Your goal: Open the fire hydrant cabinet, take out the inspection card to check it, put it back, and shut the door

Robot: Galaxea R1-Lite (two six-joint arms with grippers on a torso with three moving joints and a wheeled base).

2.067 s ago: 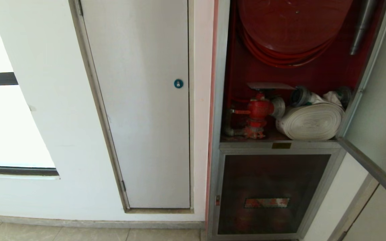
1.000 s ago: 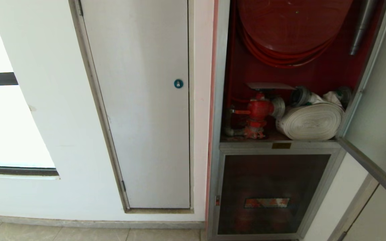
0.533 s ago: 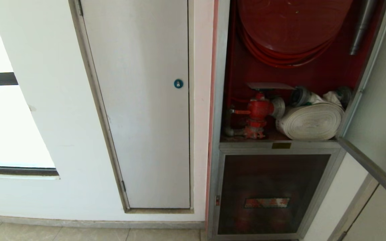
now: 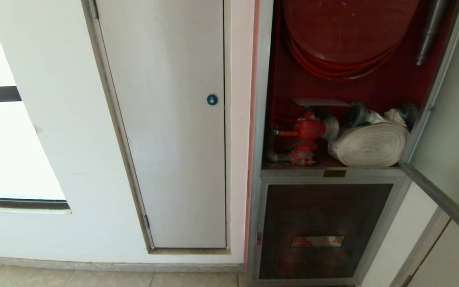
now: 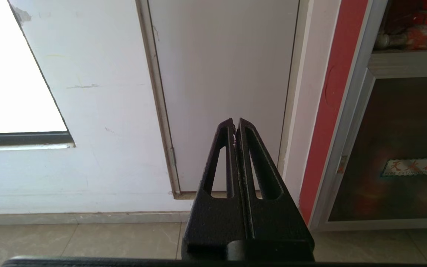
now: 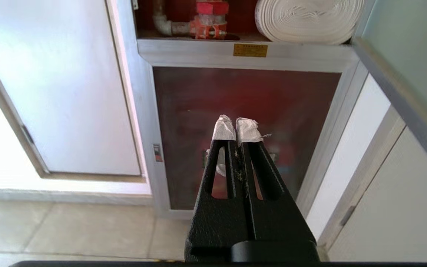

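The cabinet (image 4: 333, 119) stood open. Its door (image 4: 448, 159) was swung out to the robot's right, with the lower frame edge crossing the right side of the head view. The opening step therefore appeared complete, and the step in hand was judged to be the reach for the card.

Inside, the valve (image 4: 307, 131) stood on the cabinet floor, with the hose roll (image 4: 369, 143) just beside it on the right and the reel (image 4: 345, 32) above. A flat pale plate lay on top of the valve; this was probably the card (image 4: 320, 102), though its print could not be read from the head view.

Neither arm appeared in the head view. The left end effector (image 5: 235, 122) was closed and empty, facing the white door (image 5: 221, 74) beside the cabinet. The right end effector (image 6: 236, 124) was also closed and empty, its taped fingertips (image 6: 224, 129) facing the lower glass door (image 6: 243, 129), below the shelf edge that carried the valve.

Next move, as judged:
1. Raise the right arm from the lower door to the level of the valve top.
2. Spread the fingers before approach.
3. Take the card by its near edge, keeping away from the valve and the hose couplings just beside it.
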